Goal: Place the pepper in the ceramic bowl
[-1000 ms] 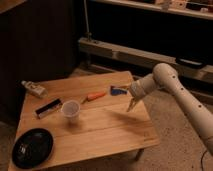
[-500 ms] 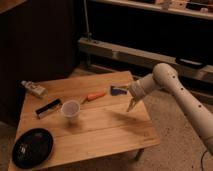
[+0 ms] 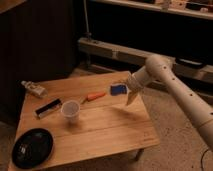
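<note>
the ceramic bowl (image 3: 32,148) is sitting empty at the near left corner of the counter (image 3: 110,127). the pepper (image 3: 95,96) is lying well apart from it, farther back between the plastic cup (image 3: 70,110) and the blue block (image 3: 118,89), so grasping, carrying and placing are all remaining. the claw (image 3: 132,96) is hanging just right of the block, not holding the pepper; whether it is wide or narrow i cannot tell. the wooden counter is standing on a speckled floor (image 3: 162,117) before dark shelving (image 3: 150,25).

Likely a lab or test room: a low wooden bench (image 3: 110,131) on a speckled floor (image 3: 172,117), a long metal shelf (image 3: 102,48) behind. The robot's tool (image 3: 131,96) hangs over the bench's right side.
</note>
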`<state>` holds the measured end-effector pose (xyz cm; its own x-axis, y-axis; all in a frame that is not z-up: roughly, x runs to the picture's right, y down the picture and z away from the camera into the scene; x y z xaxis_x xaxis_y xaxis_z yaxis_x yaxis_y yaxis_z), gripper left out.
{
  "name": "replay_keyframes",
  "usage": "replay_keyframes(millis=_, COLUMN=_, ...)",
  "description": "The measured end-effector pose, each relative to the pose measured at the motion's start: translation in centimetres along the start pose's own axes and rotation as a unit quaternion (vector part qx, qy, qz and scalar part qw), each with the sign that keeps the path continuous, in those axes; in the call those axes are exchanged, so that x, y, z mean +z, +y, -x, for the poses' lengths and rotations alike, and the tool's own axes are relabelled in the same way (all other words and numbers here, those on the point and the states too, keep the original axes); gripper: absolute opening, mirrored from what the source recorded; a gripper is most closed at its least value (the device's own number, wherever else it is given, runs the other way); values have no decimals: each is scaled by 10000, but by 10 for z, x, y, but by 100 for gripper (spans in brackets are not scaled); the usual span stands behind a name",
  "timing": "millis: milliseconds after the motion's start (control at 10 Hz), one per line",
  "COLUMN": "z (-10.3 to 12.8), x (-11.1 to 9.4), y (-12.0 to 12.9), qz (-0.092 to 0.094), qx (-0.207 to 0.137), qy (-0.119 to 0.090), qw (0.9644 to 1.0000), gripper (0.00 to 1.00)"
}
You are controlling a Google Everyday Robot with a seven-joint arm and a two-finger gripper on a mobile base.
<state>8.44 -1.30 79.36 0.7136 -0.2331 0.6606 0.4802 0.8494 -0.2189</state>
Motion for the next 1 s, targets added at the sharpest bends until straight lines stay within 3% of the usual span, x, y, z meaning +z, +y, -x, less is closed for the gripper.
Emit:
replay_keyframes(millis=200, z=1, x=2, y=-46, qz=-5, qx=-58, qy=259, qw=9996, gripper=80)
replay_keyframes(millis=300, z=7, x=7, y=-59, qz=-34, qx=-93, qy=222, qw=9997, gripper=80)
replay_keyframes(millis=400, z=11, x=10, y=-69, qz=-62, qx=-115, qy=141, qw=9998, gripper=80)
replay_keyframes(millis=700, z=21, x=29, y=-77, qz=-111, qx=-138, qy=-507, qw=9986, gripper=80)
replay_keyframes(millis=1000, z=37, x=64, y=-83, qz=41, qx=-201, qy=-659, qw=9976, gripper=80)
